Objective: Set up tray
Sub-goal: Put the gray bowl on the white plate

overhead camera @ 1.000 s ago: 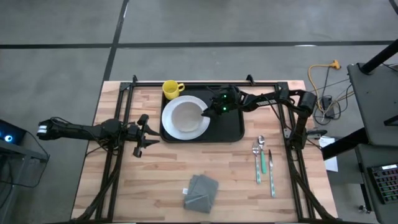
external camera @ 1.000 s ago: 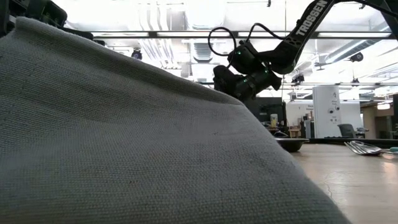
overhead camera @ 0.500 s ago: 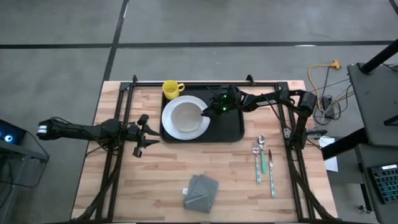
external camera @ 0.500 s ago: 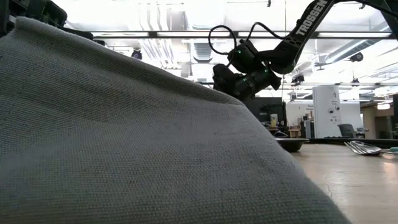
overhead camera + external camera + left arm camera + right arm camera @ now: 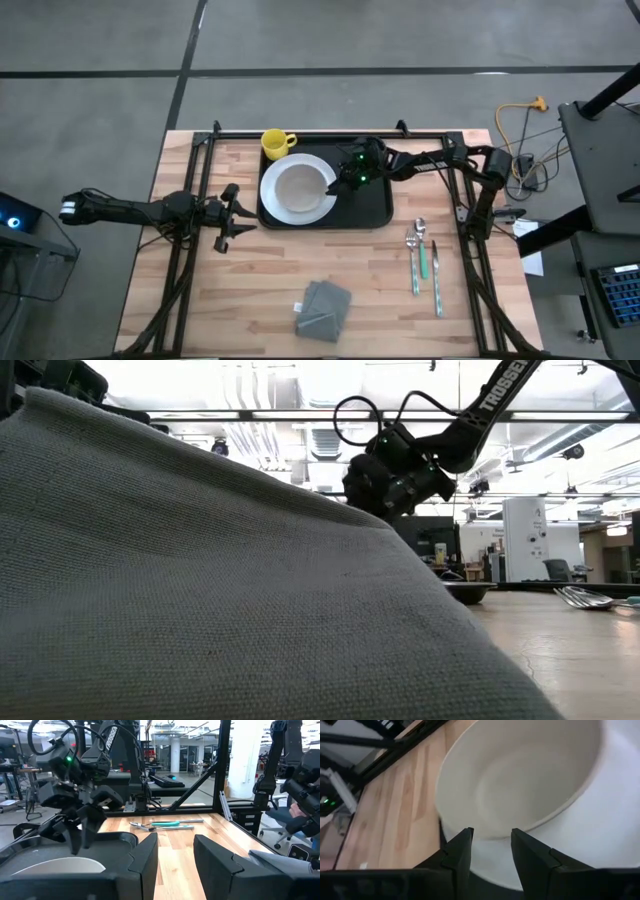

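Note:
The black tray (image 5: pixel 370 205) lies at the table's far middle. A round white plate (image 5: pixel 298 190) with a bowl on it rests flat on the tray's left half. My right gripper (image 5: pixel 337 182) hangs open just over the plate's right rim (image 5: pixel 485 865), slanting down from the right. Its fingers (image 5: pixel 76 837) stand apart above the rim, and nothing shows between them. My left gripper (image 5: pixel 232 215) waits open and level at the table's left side, its fingers (image 5: pixel 150 855) pointing toward the tray.
A yellow mug (image 5: pixel 277 142) stands at the tray's far left corner. A fork, a green-handled spoon and a knife (image 5: pixel 425 260) lie to the right, nearer than the tray. A folded grey napkin (image 5: pixel 323 308) lies near the front edge and fills the low view (image 5: pixel 200 580).
My right gripper has turned a little at the wrist over the plate's right rim. The plate and tray stay where they were.

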